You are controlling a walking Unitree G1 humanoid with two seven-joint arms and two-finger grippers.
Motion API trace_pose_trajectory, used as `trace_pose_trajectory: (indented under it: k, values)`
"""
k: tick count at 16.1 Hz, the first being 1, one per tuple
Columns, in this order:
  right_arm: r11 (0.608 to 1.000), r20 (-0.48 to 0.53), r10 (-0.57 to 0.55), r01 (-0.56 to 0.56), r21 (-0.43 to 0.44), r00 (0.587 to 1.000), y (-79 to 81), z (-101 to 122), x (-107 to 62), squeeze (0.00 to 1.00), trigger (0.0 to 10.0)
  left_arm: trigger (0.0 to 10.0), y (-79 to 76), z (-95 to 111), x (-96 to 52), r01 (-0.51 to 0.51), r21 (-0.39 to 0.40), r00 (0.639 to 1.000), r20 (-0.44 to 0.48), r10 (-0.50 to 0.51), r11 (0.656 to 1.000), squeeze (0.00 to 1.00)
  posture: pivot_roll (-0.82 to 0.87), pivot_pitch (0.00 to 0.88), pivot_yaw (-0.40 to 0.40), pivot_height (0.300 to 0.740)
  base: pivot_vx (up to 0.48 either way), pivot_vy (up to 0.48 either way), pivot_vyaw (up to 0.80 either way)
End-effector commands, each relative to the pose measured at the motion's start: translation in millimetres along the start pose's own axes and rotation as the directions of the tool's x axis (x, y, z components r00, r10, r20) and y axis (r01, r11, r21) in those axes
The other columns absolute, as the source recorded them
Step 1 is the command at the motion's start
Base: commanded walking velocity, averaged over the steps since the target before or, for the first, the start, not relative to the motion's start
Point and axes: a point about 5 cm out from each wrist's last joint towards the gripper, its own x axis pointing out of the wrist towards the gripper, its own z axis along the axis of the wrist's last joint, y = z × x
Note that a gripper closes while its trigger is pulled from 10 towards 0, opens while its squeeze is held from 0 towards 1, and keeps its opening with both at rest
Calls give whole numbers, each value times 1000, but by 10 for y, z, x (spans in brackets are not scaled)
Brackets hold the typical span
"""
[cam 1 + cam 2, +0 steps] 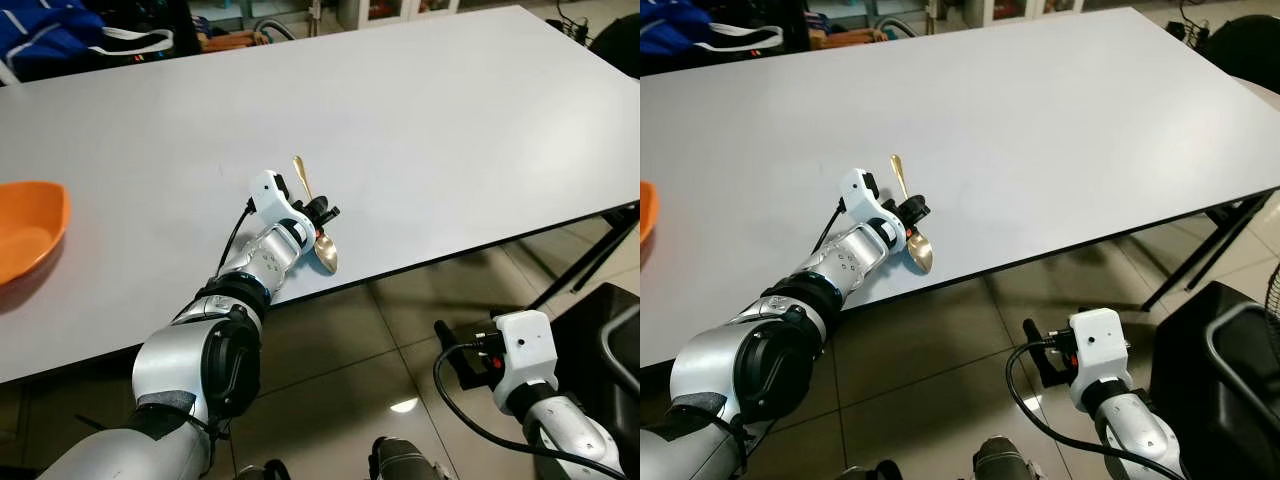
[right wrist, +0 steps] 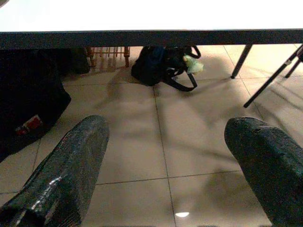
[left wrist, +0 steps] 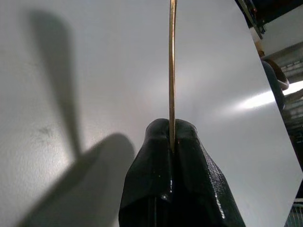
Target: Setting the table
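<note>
At the far left of the white worktop (image 1: 450, 130) we see an orange bowl (image 1: 28, 232), partly cut off by the edge of the head view and well apart from everything else on the surface. Behind it, beyond the worktop's far edge, lies some blue fabric with white stripes (image 1: 60, 35).

Moving right, our left arm reaches up over the near edge of the worktop, and the left gripper (image 1: 322, 213) is clenched on a gold spoon (image 1: 325, 250). The spoon is held by its thin handle (the left wrist view shows the handle (image 3: 172, 71) pinched edge-on between the two black fingers (image 3: 147, 184), which are pressed together around it). Its bowl end hangs toward us, at the worktop's near edge, while the handle tip points away across the surface. We cannot tell whether the spoon touches the worktop; its shadow and the gripper's fall on the white surface close by.

Further right, our right arm hangs below worktop height over the tiled floor (image 2: 142, 142), and the right gripper (image 2: 165, 165) is released, its fingers spread wide with nothing between them. Past them, under the worktop, a dark bag (image 2: 163, 66) sits on the tiles beside the black legs of the worktop (image 2: 241, 61).
</note>
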Motion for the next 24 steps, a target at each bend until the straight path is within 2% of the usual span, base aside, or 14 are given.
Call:
trace_pose_trajectory:
  k: [1, 2, 7, 12, 15, 22, 23, 24]
  values:
    - [1000, -9, -2, 2, 4, 1000, -15, 3, -29, 0, 10000, 0, 151, -156, -36, -76, 12, 996, -54, 77, 997, 0, -488, 168, 67, 740, 0, 0, 0]
    - [1000, -15, 1, -1, 2, 1000, -16, 3, -39, 0, 10000, 10000, 209, -132, -51, -107, 11, 994, -34, 107, 994, 0, -484, 167, 65, 740, 0, 0, 0]
    - [1000, -26, 8, -8, 0, 1000, -26, -10, -28, 0, 10000, 10000, 290, -63, -74, -162, -3, 987, 9, 162, 987, 0, -467, 161, 61, 740, 0, 0, 0]
    - [1000, -30, 11, -11, 1, 999, -33, -6, 6, 0, 10000, 10000, 397, -64, -110, -205, -35, 979, 8, 205, 978, 0, -441, 151, 51, 740, 0, 0, 0]
    - [1000, -30, 22, -22, 0, 999, -24, -8, 42, 0, 10000, 10000, 525, -80, -160, -245, -23, 969, 3, 245, 969, 0, -427, 146, 45, 740, 0, 0, 0]
    - [1000, -24, 24, -24, -1, 999, -23, 12, 88, 0, 10000, 10000, 644, -68, -211, -278, 31, 960, -17, 279, 960, 0, -410, 143, 38, 740, 0, 0, 0]
    - [1000, -23, 26, -26, -3, 999, -27, 18, 98, 0, 10000, 10000, 665, -80, -220, -286, 40, 957, -27, 287, 957, 165, -409, 143, 38, 740, 0, 0, 0]
    - [1000, -22, 26, -26, -3, 999, -28, 21, 103, 0, 10000, 10000, 671, -80, -223, -290, 42, 956, -28, 291, 956, 565, -409, 143, 38, 740, 0, 0, 0]
